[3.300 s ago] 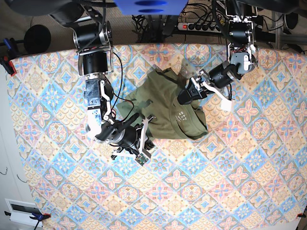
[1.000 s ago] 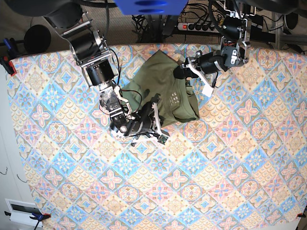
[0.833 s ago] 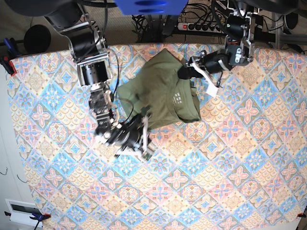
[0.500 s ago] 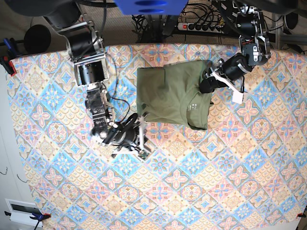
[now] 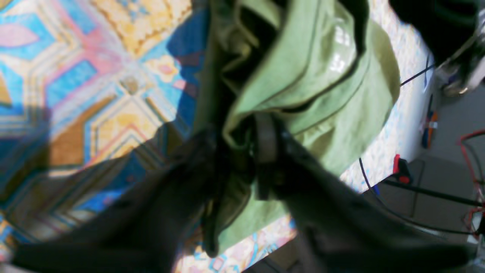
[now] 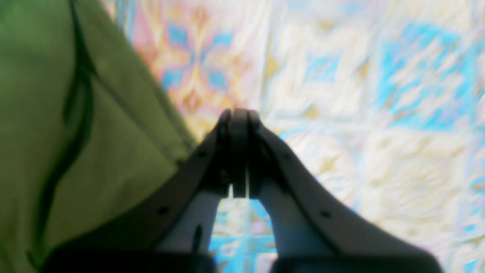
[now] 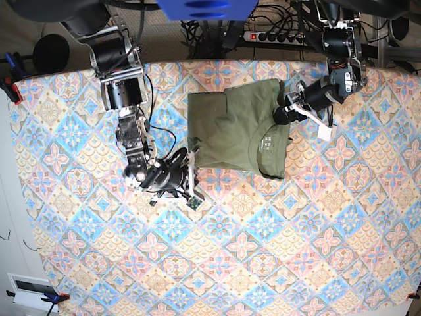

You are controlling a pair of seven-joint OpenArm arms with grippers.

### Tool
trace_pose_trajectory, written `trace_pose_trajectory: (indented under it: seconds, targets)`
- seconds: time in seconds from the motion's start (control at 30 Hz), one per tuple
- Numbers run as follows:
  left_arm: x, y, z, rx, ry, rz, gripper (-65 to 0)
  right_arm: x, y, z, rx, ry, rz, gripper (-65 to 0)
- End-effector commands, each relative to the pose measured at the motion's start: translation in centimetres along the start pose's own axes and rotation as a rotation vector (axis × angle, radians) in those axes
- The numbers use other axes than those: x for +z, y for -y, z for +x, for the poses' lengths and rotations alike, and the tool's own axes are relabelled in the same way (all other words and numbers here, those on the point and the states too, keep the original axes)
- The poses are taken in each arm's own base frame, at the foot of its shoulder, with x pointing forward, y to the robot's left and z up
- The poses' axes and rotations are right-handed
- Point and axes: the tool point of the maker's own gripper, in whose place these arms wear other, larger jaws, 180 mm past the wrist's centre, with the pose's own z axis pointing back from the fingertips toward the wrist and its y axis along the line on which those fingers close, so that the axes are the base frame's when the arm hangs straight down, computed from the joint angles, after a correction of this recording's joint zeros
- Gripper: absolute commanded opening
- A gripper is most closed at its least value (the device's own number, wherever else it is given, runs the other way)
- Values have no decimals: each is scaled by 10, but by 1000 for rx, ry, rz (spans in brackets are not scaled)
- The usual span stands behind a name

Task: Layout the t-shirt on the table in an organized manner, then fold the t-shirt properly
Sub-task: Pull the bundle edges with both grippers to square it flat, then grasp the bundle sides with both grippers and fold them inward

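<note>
T-shirt [image 7: 237, 133] olive green, lying in upper middle of base view on patterned tabletop [image 7: 276, 250], partly spread, neck label showing toward its lower right. Left hand [image 7: 281, 114] at shirt's right edge in base view; wrist view shows bunched green fabric [image 5: 310, 76] between its fingers, whether gripped or just let go cannot tell. Right hand [image 6: 235, 117] closed tight, nothing between fingers, above bare tabletop just beside shirt's lower-left hem [image 6: 113, 125].

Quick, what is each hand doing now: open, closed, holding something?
Left hand: at the t-shirt edge, cloth between its fingers; open or closed cannot be told.
Right hand: closed, holding nothing.
</note>
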Motion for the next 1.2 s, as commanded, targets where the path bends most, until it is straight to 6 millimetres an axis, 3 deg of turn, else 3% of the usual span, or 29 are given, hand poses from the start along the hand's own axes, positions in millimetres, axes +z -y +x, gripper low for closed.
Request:
trace_pose_trajectory:
  seconds: [0.0,0.1,0.17,0.27,0.33,0.47,0.57,0.67,0.9,1.0,1.17]
  targets:
    - [4,7,11,-21,29,-22,-379,11,11,32,24,88,-26,-650]
    - [12,6,22,20,74,-43,-254,13,12,35,29,97,-32,-650]
    - [26,0,35,69,137,-56,-238,13,12,35,29,96,-32,-650]
    - [46,-8,53,123,227,-71,-255,13,12,35,29,96,-32,-650]
    - [56,-4,55,115,249,-82,-271,13,12,35,29,95,-32,-650]
    - [68,32,37,-21,196,-101,-374,12,11,33,27,89,-28,-650]
    - [63,55,14,-87,95,-139,-527,8,1,37,66,80,-9,-650]
    - [58,60,-8,-81,24,-153,-650,-2,-12,31,95,47,25,-650]
    - [41,65,-48,-101,-101,-150,-650,-18,-28,11,95,-16,80,-650]
    - [29,58,-62,-114,-152,-117,-650,-22,-29,5,85,-34,90,-650]
    - [3,36,-61,-120,-147,-57,-650,-19,-21,9,97,-40,75,-650]
